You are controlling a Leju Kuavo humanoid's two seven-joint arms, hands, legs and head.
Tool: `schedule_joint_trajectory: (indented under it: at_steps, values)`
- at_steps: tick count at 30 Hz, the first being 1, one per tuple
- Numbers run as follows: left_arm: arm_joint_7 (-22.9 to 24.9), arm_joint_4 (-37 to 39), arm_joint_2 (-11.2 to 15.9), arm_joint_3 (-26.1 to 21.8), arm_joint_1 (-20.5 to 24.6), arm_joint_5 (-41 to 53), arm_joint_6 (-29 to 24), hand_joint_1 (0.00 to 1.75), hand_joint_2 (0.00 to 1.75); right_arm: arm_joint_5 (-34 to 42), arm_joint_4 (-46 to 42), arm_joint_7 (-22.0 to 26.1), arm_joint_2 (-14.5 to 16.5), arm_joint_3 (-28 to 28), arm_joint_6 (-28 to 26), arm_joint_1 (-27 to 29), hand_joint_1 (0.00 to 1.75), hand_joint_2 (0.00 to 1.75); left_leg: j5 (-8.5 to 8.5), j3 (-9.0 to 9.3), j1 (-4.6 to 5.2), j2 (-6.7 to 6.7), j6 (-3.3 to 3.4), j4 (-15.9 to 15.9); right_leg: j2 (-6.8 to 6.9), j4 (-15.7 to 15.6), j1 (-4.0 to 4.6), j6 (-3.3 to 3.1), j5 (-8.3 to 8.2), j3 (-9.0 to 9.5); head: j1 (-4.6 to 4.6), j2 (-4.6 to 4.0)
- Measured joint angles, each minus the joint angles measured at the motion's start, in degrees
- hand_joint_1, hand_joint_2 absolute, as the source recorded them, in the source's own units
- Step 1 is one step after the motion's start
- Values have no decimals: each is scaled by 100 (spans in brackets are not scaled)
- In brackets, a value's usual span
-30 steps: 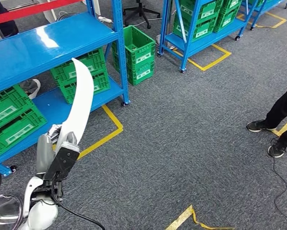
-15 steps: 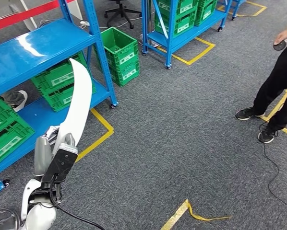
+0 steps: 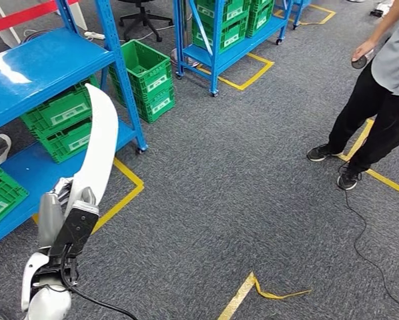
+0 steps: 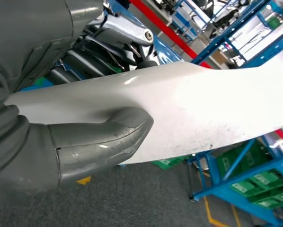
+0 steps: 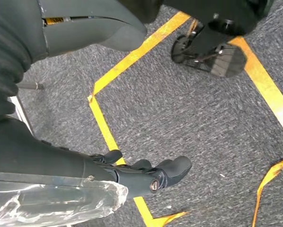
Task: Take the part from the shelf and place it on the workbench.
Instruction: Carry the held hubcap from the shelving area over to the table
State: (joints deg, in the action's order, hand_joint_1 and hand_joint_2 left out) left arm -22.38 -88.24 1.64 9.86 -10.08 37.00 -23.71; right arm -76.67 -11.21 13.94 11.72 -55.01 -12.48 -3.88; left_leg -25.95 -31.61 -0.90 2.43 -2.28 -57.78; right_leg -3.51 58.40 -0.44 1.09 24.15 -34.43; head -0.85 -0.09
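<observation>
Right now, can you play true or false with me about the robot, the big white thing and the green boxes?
1. The robot's left hand holds a long curved white part. True.
2. The white part lies on the carpet. False: it is up in the air, pointing upward in the hand's grip.
3. Green crates sit on the blue shelf. True.
4. The right hand carries a green crate. False: it holds nothing, its fingers over the grey carpet and yellow tape.
5. A person in dark trousers stands on the carpet at the right. True.
</observation>
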Motion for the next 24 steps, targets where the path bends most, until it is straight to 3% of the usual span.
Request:
schedule_joint_trajectory:
  at_steps: [24]
  values:
    - [0,0,0,0,0,0,0,175,175,0,0,0,0,0,0,0,0,175,0,0,0,0,0,0,0,0,0,0,0,0,0,0]
